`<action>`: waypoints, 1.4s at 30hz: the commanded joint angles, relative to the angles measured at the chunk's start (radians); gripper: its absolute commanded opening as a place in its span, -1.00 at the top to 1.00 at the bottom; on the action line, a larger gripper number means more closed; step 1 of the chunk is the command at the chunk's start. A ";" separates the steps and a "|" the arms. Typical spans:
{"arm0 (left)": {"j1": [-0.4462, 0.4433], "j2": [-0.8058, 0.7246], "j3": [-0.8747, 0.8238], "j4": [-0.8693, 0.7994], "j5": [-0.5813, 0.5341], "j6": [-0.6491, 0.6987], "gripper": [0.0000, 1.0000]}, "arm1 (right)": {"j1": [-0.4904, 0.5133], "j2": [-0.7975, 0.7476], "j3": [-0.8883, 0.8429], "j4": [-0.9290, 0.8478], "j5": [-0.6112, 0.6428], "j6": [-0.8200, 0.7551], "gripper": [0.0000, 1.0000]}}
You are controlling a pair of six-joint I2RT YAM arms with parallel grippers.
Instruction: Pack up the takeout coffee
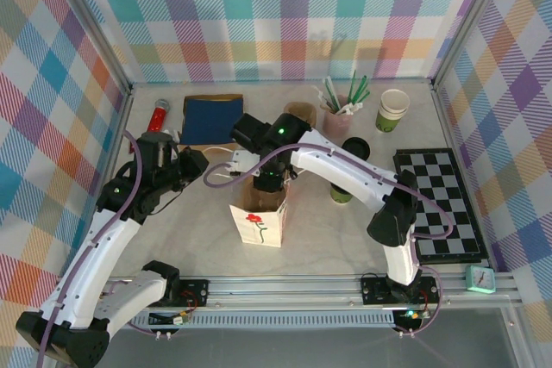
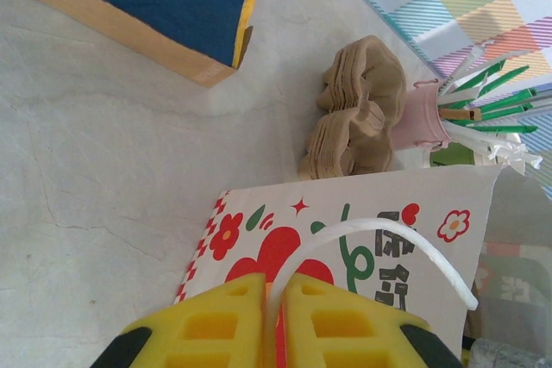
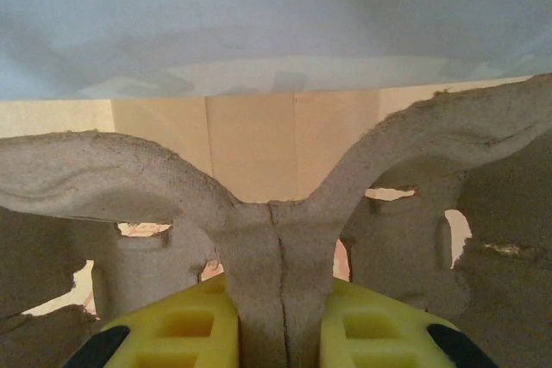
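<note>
the left claw is pinched together on the white handle of the bag, which seems to hold the mouth open; the right claw is clamped on the centre rib of the carrier, which hangs in the bag mouth with the cream inner wall just behind it. the coffee stands on the surface right of the bag, under the right forearm, not yet packed. the thin handle could slip from the left grip, and the mouth would sag shut onto the carrier. the carrier's wide wings may catch the paper rim and go down tilted, or drag the light bag over, since only that handle steadies it. its pulp edge looks ragged, so a hard pull could tear it. when the right arm lifts away, a low swing could knock the coffee, and a crooked carrier would seat the cup badly
</note>
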 commanded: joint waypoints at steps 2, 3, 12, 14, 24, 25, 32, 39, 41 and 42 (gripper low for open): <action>0.013 -0.025 -0.001 0.016 0.003 0.008 0.75 | 0.009 -0.019 -0.012 -0.018 0.011 0.026 0.59; 0.013 -0.028 -0.001 0.015 0.001 0.008 0.75 | 0.009 -0.020 -0.016 -0.018 0.012 0.027 0.59; 0.013 -0.071 -0.012 0.063 0.012 0.007 0.80 | 0.013 -0.044 -0.092 0.005 0.027 0.042 0.60; 0.013 -0.075 -0.006 0.069 0.022 0.009 0.80 | 0.015 -0.049 -0.107 0.013 0.026 0.046 0.60; 0.013 -0.093 0.000 0.131 0.091 0.000 0.81 | 0.028 -0.040 -0.144 0.036 0.017 0.070 0.62; 0.013 -0.098 0.002 0.138 0.096 -0.001 0.81 | 0.030 -0.040 -0.147 0.036 0.017 0.071 0.62; 0.013 -0.137 0.038 0.186 0.132 -0.006 0.81 | 0.039 -0.078 -0.162 0.042 0.022 0.080 0.63; 0.013 -0.143 0.045 0.229 0.171 -0.027 0.82 | 0.039 -0.106 -0.213 0.071 0.019 0.071 0.63; 0.013 -0.146 0.043 0.242 0.179 -0.033 0.82 | 0.039 -0.111 -0.236 0.084 0.024 0.070 0.63; 0.013 -0.148 0.043 0.250 0.185 -0.039 0.83 | 0.039 -0.111 -0.247 0.089 0.027 0.071 0.63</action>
